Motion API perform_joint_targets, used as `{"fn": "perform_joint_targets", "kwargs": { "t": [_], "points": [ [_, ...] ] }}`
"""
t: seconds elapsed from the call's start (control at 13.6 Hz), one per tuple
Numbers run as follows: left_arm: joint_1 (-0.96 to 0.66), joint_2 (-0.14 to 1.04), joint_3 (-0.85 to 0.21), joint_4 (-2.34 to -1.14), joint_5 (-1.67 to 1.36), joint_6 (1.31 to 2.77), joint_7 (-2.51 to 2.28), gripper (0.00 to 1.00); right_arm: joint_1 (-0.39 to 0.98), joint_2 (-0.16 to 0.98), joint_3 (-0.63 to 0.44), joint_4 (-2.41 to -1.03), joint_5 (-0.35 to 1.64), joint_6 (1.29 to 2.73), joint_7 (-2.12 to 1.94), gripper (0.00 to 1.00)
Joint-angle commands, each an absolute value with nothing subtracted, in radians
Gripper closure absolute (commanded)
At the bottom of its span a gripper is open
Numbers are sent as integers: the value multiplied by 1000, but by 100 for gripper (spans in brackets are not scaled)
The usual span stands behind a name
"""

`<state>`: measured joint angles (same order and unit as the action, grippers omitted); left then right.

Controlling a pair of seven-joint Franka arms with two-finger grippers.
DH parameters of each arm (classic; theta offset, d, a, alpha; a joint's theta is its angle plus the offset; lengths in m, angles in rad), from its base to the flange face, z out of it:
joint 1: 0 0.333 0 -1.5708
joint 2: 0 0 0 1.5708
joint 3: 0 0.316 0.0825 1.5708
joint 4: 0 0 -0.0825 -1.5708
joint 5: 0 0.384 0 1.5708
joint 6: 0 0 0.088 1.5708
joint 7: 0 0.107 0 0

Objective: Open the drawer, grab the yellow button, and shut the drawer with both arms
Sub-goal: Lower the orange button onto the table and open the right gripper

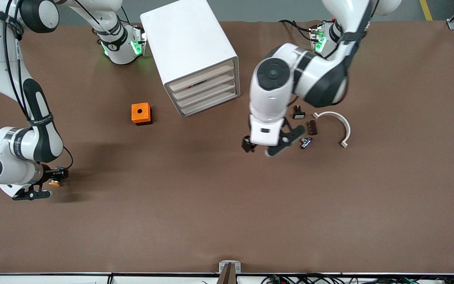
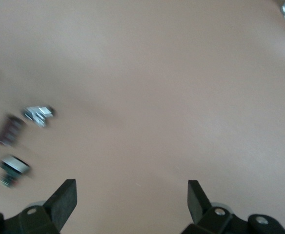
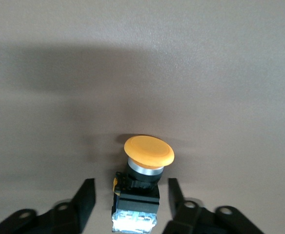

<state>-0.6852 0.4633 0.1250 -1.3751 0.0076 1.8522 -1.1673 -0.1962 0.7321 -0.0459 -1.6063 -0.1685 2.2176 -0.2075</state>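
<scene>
The button (image 3: 141,187) lies on the brown worktop (image 1: 211,205) between the right gripper's (image 1: 49,185) released fingers (image 3: 84,200). The left gripper (image 1: 268,148), fingers (image 2: 64,200) spread and empty, hangs beside small parts (image 1: 309,132) and a white curved piece (image 1: 339,124). A white drawer cabinet (image 1: 189,51) and orange box (image 1: 141,113) stand well apart from the button.

Orange-capped button (image 3: 143,170) (black body); white drawer cabinet (image 1: 190,55); orange box (image 1: 141,113).

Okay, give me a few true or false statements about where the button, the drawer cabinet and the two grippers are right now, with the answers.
1. The button sits between the right gripper's fingers. True.
2. The left gripper holds the orange box. False: it is open and empty, over bare table.
3. The cabinet's drawers are all pushed in. True.
4. The white curved piece lies inside a drawer. False: it lies on the table toward the left arm's end.
</scene>
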Motion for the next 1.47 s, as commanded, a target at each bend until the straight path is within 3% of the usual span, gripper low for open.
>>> {"fn": "perform_joint_targets", "kwargs": {
  "t": [0.0,0.37,0.74,1.4],
  "points": [
    [-571,373,117,-1393,26,1749,-984,0,-206,701,-25,-1595,-181,2169,-206,0],
    [-385,244,115,-1393,25,1579,-505,0,-175,588,-2,-1594,-172,1995,-193,0],
    [-287,143,115,-1399,25,1479,-350,0,-101,428,-2,-1600,-97,1788,-33,0],
    [-227,160,117,-1365,14,1443,-229,0,-57,131,-2,-1649,-8,1572,-11,0]
  ]
}}
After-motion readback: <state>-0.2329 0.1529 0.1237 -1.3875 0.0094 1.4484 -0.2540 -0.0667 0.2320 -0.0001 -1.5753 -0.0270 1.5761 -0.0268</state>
